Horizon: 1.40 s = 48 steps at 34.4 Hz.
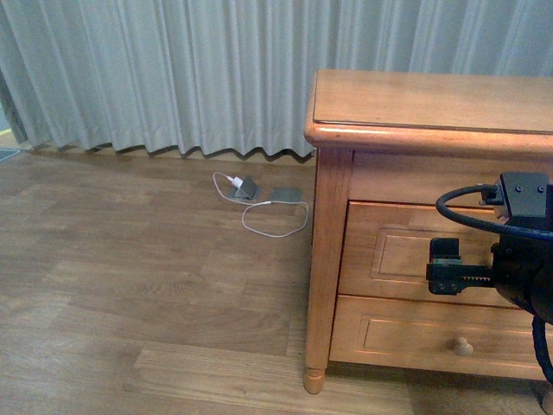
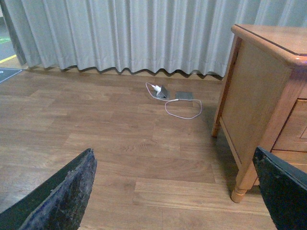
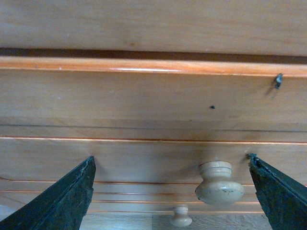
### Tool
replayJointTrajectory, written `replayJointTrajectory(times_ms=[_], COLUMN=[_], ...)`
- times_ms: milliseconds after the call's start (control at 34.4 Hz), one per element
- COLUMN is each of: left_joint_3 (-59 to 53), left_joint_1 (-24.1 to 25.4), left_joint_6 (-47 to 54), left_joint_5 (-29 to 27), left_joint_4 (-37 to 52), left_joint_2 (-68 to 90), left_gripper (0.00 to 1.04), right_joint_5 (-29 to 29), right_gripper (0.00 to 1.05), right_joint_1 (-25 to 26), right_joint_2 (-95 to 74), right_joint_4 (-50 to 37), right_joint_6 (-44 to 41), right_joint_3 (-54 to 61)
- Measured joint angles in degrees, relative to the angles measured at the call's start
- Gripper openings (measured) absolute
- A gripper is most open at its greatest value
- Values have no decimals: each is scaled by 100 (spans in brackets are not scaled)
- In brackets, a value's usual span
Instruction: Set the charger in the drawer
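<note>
Between the open right tool's (image 3: 170,191) jaws, drawer (image 3: 144,158) knob (image 3: 215,183).

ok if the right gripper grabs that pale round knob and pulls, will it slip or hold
The knob looks smooth and rounded, so the fingers might slide off its bulge. Its narrower neck should let them hook behind the head. The drawer looks wide and solid, so it will probably resist; the knob sits off-centre between the open jaws.

1. One wooden dresser (image 1: 415,112), standing in front of the curtain.
2. Two drawers (image 1: 406,251) visible in the dresser's front, one above the other.
3. Two round pale knobs (image 3: 214,183) on those drawers.
4. One white-cabled charger (image 1: 259,197) on the floor left of the dresser, with two grey flat pieces (image 1: 286,195).
</note>
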<state>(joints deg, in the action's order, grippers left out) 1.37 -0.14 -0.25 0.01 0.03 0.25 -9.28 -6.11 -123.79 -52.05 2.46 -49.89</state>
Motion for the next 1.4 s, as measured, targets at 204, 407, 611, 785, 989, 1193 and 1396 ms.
replayJointTrajectory(times_ms=[204,407,611,785,989,1193,1396], left_joint_3=[0,0,0,0,0,0,0], left_joint_1=[0,0,0,0,0,0,0], left_joint_6=[0,0,0,2,0,2,0], left_joint_5=[0,0,0,0,0,0,-2], left_joint_4=[0,0,0,0,0,0,0], left_joint_2=[0,0,0,0,0,0,0], left_gripper=[98,98,98,98,98,98,98], right_joint_5=[262,778,1316,1814,2120,1305,933], right_gripper=[96,96,96,96,96,85,46], right_joint_1=[9,70,212,422,994,807,634], right_joint_2=[101,1296,3263,5775,8253,8762,9359], right_joint_4=[-133,15,940,2269,3746,2914,2496], right_joint_6=[33,195,584,782,892,444,-127], right_joint_3=[140,964,2024,3169,3926,4332,4675])
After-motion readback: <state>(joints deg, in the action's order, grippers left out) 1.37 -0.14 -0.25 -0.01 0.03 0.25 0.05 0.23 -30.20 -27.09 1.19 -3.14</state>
